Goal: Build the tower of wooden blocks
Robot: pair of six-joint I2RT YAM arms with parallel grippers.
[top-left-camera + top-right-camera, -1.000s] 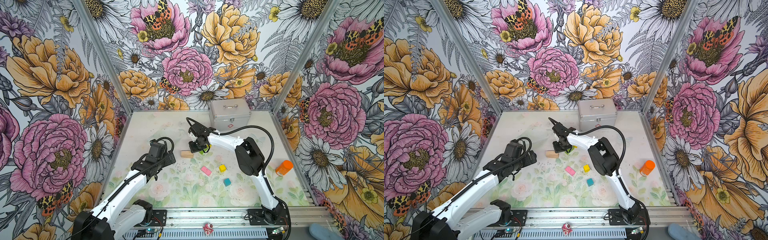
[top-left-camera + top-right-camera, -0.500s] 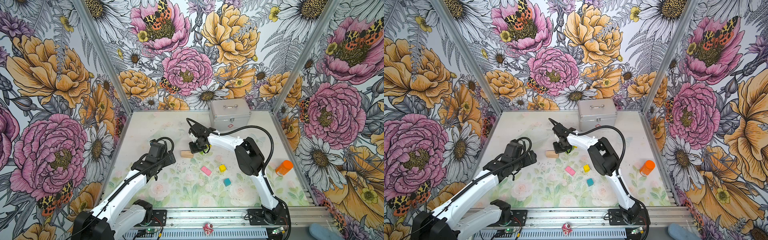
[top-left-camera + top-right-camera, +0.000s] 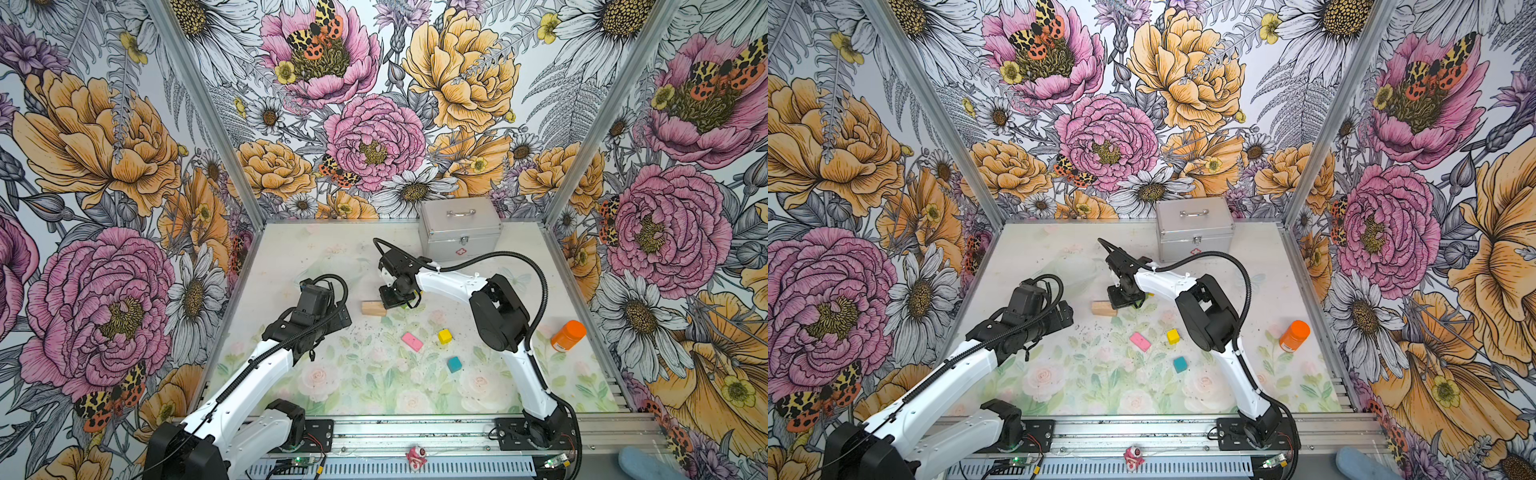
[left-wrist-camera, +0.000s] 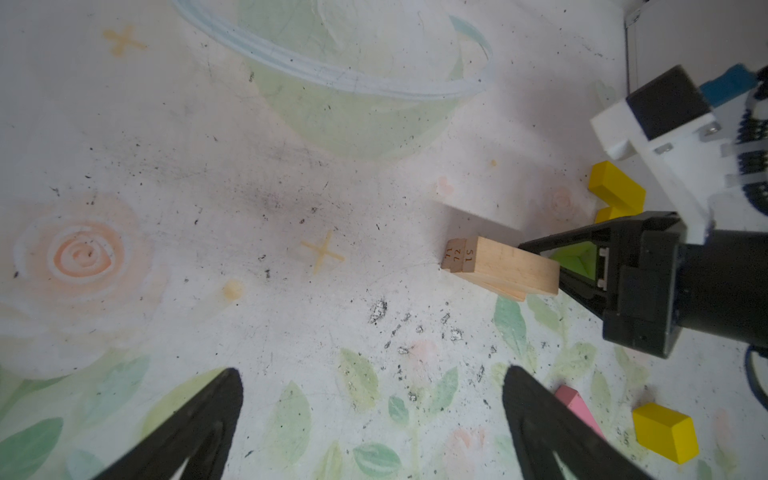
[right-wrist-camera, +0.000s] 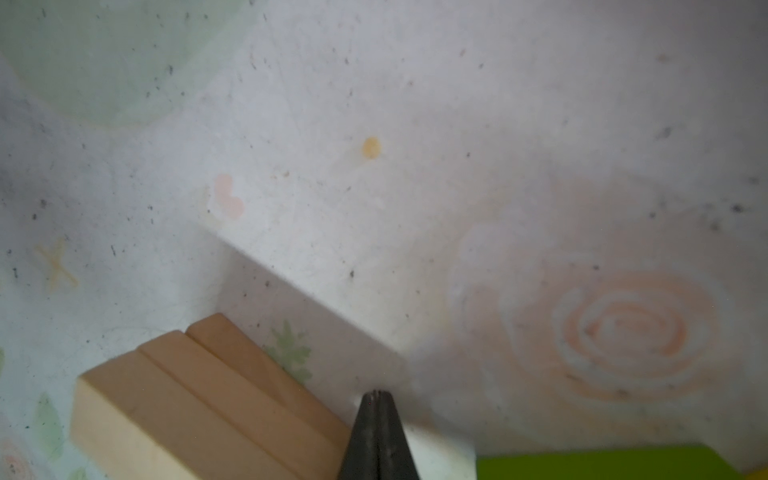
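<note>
While the empty right gripper (image 5: 376, 398) sits pinched closed just beside the three tan bars (image 5: 199, 399) lying on the table (image 5: 415, 124), a skewed shove could splay them, and the left gripper (image 4: 372, 374) hovers spread wide, well apart.

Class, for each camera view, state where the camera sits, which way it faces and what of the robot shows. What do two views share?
Top views: high over the front rail, tilted down at the table; left arm and right arm show.
Right wrist: close above the table, looking past the shut right hand at the tan bars and green bar.
Left wrist: looking down past the open left hand at the tan bars and right hand.
Shared: both wrist views show the tan bars.
</note>
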